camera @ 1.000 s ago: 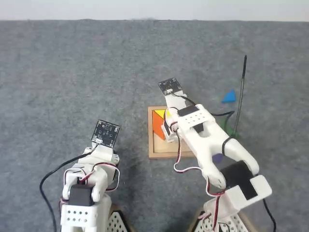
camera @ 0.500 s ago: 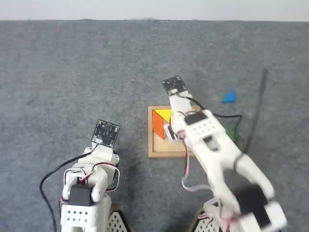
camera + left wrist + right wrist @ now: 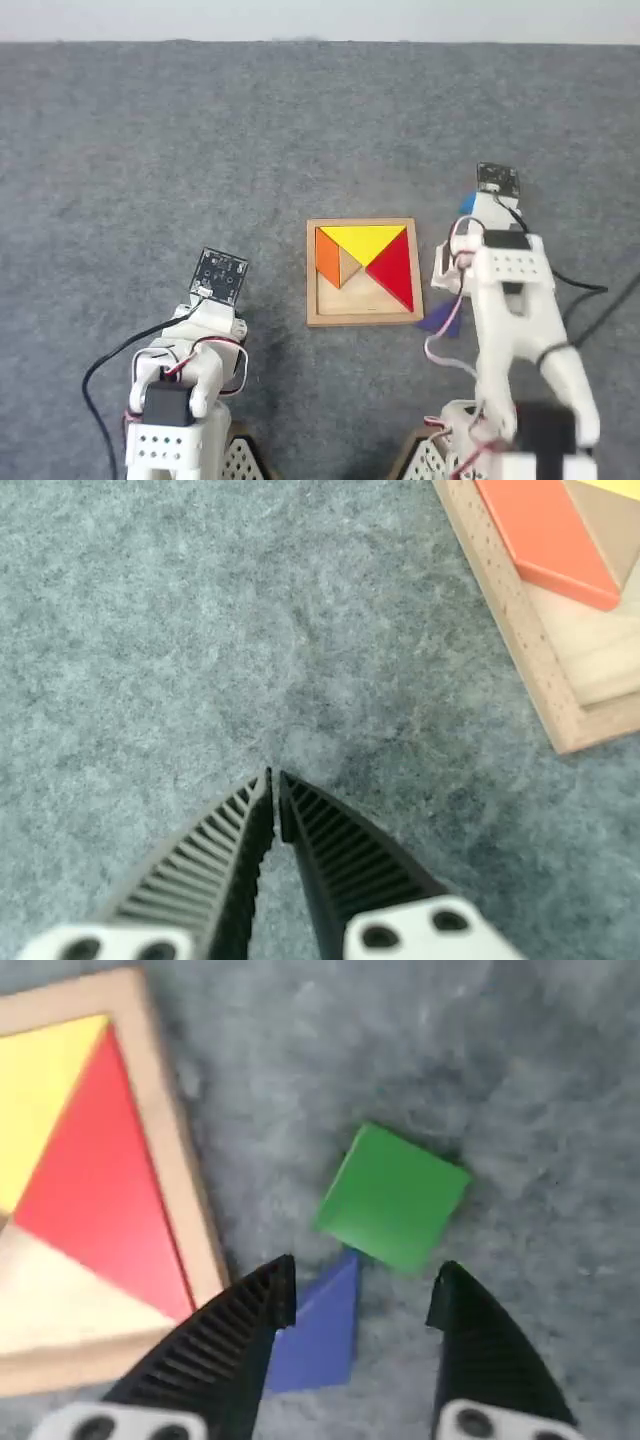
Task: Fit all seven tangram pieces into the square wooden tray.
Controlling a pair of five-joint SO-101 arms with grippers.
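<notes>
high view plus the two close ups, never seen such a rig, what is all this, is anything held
The white machines are robots: a left arm and a right arm at a grey mat. The high view is a fixed camera looking down; each close-up is a camera on one arm's wrist, so the black claws are grippers. The left gripper is shut on nothing, near the wooden tray. The right gripper is open over a green square and a dark blue piece on the mat. A yellow piece, a red piece and an orange piece lie in the tray. Nothing is held.

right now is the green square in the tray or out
Out: the green square lies on the grey mat, outside the tray rim.
</notes>
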